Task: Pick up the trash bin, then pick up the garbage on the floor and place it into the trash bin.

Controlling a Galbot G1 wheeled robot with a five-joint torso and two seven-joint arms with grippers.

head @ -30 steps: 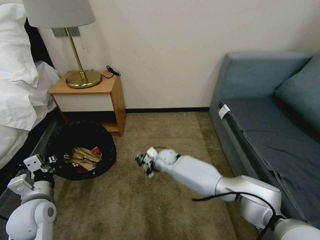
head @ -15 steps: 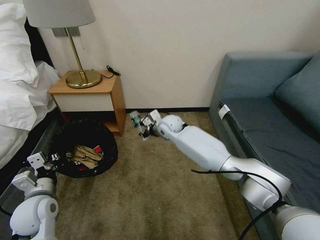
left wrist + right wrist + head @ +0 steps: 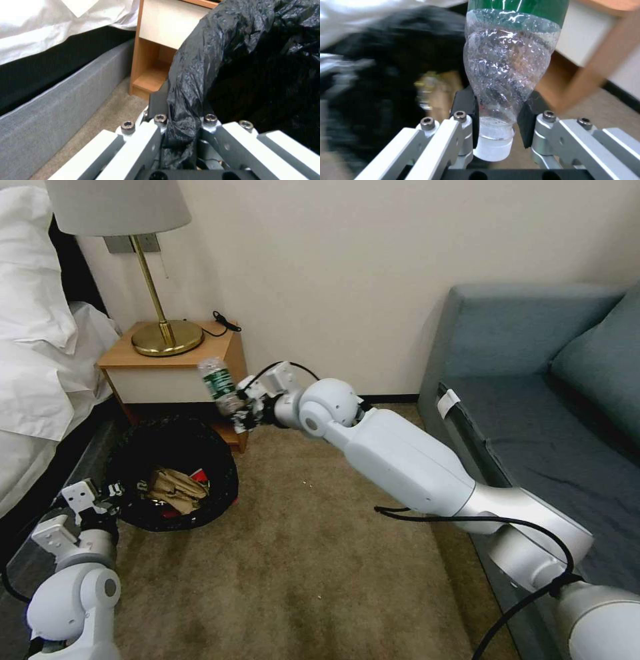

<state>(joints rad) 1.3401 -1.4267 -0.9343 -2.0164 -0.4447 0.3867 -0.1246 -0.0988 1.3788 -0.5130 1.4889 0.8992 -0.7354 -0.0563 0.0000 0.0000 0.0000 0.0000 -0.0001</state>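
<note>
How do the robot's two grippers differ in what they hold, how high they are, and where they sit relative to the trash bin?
1. The left gripper is shut on the trash bin's bag-covered rim; the right gripper is shut on the neck of the bottle.
2. In the head view the left gripper sits low at the bin's side; the right gripper is raised, beside the nightstand.

Both are shut on an object.

So the trash bin (image 3: 173, 473) sits on the carpet (image 3: 300, 580) just in front of the nightstand (image 3: 177, 373), with the bed (image 3: 40, 347) to its left and the sofa (image 3: 533, 433) way over on the right. The lamp (image 3: 143, 260) stands on the nightstand. Crumpled paper (image 3: 175, 490) lies in the bin. The left gripper (image 3: 181, 120) is at the bin's near-left rim, and the right gripper (image 3: 496, 117) hangs above the bin's far-right edge with the bottle (image 3: 219, 385).
</note>
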